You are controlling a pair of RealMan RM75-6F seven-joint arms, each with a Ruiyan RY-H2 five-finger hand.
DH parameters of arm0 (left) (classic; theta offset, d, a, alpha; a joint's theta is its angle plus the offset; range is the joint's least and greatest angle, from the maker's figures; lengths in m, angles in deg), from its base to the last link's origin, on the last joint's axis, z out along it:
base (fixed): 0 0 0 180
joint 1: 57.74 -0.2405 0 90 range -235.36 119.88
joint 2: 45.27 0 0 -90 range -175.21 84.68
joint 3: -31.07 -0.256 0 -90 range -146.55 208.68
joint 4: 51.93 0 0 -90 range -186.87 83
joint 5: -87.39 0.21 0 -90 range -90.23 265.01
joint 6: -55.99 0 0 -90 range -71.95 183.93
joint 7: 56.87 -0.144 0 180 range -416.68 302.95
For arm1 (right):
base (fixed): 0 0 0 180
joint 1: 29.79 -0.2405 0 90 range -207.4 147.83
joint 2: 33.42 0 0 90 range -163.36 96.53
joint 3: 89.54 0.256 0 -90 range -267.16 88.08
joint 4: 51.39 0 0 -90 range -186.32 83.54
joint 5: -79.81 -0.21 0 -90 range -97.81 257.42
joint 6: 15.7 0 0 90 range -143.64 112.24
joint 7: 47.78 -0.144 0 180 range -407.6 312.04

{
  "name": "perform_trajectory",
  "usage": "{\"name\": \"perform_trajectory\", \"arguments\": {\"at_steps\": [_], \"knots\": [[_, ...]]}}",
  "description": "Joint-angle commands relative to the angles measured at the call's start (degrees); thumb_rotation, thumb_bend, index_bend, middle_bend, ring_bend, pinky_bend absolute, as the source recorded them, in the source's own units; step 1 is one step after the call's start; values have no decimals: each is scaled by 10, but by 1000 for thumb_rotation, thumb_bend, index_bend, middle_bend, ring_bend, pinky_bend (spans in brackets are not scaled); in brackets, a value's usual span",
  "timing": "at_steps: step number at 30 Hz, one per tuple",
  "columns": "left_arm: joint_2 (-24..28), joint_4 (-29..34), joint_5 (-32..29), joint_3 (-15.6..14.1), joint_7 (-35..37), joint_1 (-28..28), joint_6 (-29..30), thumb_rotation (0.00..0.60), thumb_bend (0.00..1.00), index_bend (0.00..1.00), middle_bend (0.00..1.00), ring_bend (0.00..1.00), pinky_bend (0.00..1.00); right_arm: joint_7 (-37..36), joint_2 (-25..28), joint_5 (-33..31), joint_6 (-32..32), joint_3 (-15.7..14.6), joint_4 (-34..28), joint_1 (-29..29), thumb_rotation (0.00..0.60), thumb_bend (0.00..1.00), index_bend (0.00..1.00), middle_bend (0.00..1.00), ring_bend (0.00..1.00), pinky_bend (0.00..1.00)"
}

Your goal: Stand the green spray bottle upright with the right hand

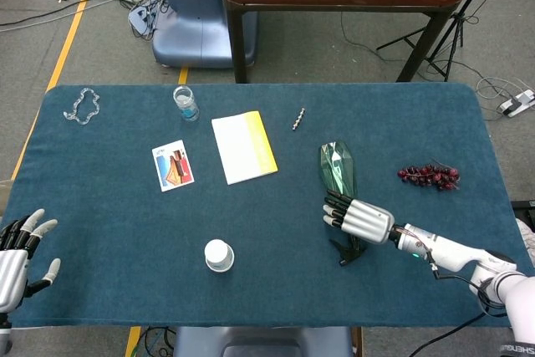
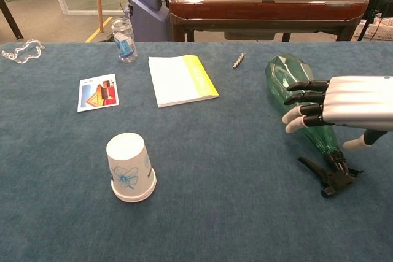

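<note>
Landmark: yellow-edged booklet (image 1: 244, 146), flat on blue surface (image 1: 117, 223). Picture card (image 1: 173, 165) just left of it. Small water bottle (image 1: 185, 103) upright beyond its far-left corner; clear chain (image 1: 82, 105) further left. Screw (image 1: 298, 118) to its right; grapes (image 1: 429, 176) far right. Inverted paper cup (image 1: 219, 255) nearer than booklet.
</note>
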Motion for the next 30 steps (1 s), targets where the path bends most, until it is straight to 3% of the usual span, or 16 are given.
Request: {"name": "perform_trajectory", "arguments": {"at_steps": [1,15,21,30], "knots": [[0,0,0,0,0,0,0,600,394,190,54,61,46,-10,-14,2,-7,-7,20,-3,600,183,246,202,71,38],[-1,-10,-5,0,9,-2,0,600,394,190,54,61,46,-29,-46,-9,-4,-23,73,-8,600,282,352,243,71,38],[-2,-13,-5,0,12,-3,0,600,394,190,54,61,46,-48,-57,-21,-9,-20,87,-11,600,315,528,340,148,38],[1,-13,-5,0,12,-4,2,600,394,190,54,61,46,-85,-52,-71,-75,33,47,-13,600,333,695,462,295,102]]}}
